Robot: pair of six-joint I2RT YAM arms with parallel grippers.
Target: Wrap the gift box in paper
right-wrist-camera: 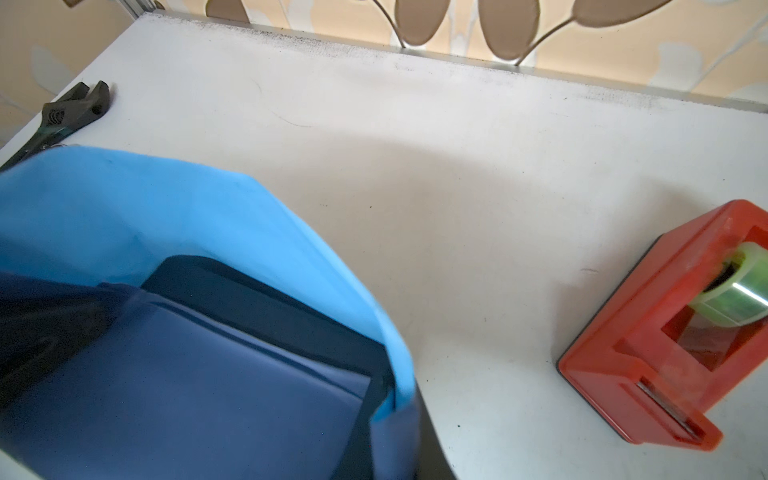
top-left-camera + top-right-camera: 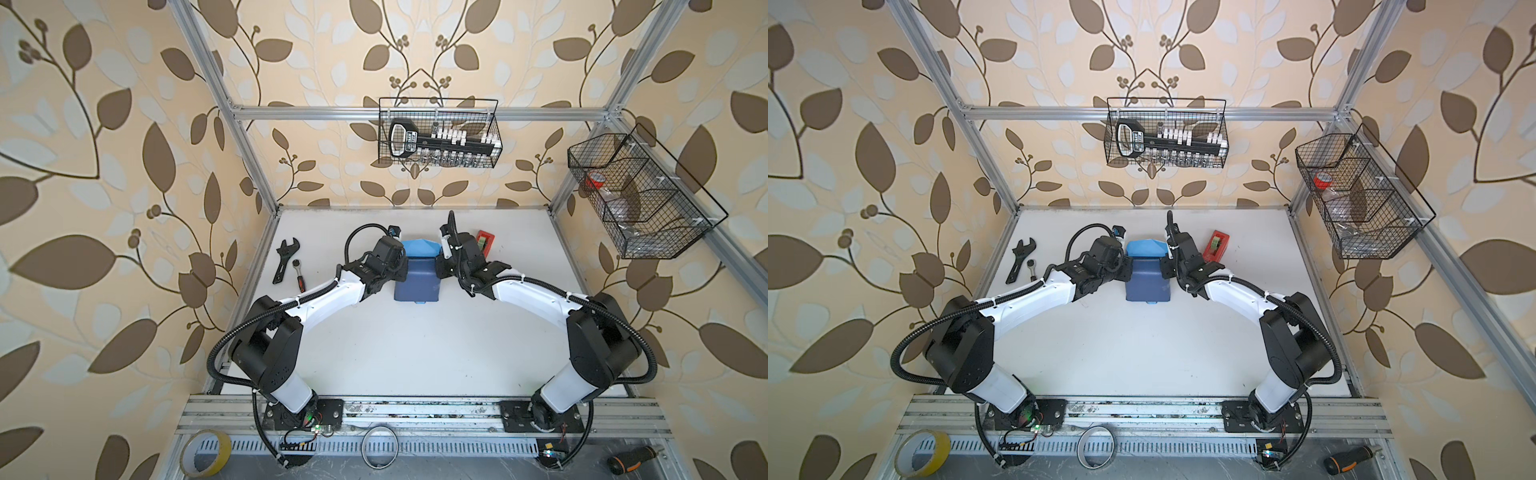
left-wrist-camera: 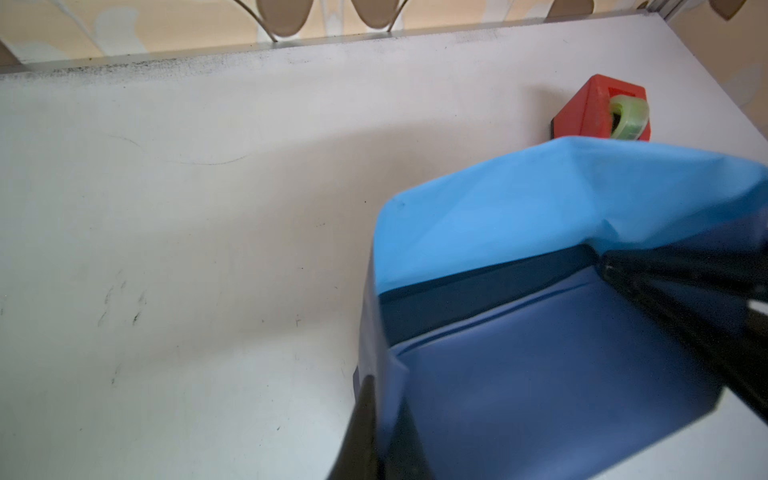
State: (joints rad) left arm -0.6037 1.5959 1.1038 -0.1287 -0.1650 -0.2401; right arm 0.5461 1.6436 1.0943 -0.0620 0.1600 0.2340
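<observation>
The paper lies dark side up over the gift box, and its light blue far flap stands up behind it. A strip of the dark gift box shows between the fold and the flap, also in the right wrist view. My left gripper is shut on the paper's left edge beside the box. On the opposite side, my right gripper is shut on the right edge of the paper. Both pinch the sheet where it turns upward.
A red tape dispenser stands just right of the right gripper. A black wrench and a ratchet lie at the left of the table. Wire baskets hang on the back and right frame. A yellow tape roll sits at the front.
</observation>
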